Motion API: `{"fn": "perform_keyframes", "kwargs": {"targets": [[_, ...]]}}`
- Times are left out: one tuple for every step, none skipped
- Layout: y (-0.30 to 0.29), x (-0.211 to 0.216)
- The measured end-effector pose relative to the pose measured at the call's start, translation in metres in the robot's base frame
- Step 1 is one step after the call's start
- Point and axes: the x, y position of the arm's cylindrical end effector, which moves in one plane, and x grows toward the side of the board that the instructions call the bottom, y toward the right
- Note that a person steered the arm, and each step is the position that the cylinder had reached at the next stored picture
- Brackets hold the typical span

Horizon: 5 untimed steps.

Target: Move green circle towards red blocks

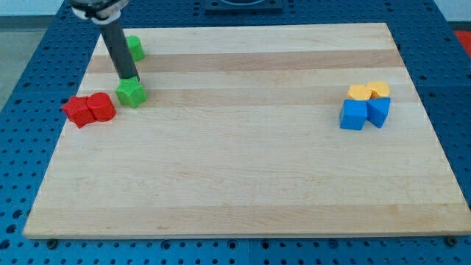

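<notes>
My tip (130, 78) stands at the view's upper left, right at the top edge of a green block (131, 93) with an angular outline. A second green block (135, 48), rounder in look, lies above it near the board's top edge, partly hidden by the rod. Two red blocks (76, 112) (101, 107) sit side by side, touching, just to the left of the lower green block, with a small gap between them and it.
At the view's right, two yellow blocks (359, 92) (379, 89) and two blue blocks (354, 115) (378, 111) form a tight cluster. The wooden board (243, 184) lies on a blue perforated table; the red blocks are near its left edge.
</notes>
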Motion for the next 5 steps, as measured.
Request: {"fn": "perform_keyframes", "kwargs": {"targets": [[0.000,0.008],[0.000,0.000],[-0.023,-0.013],[-0.069,-0.006],[-0.074,-0.066]]}}
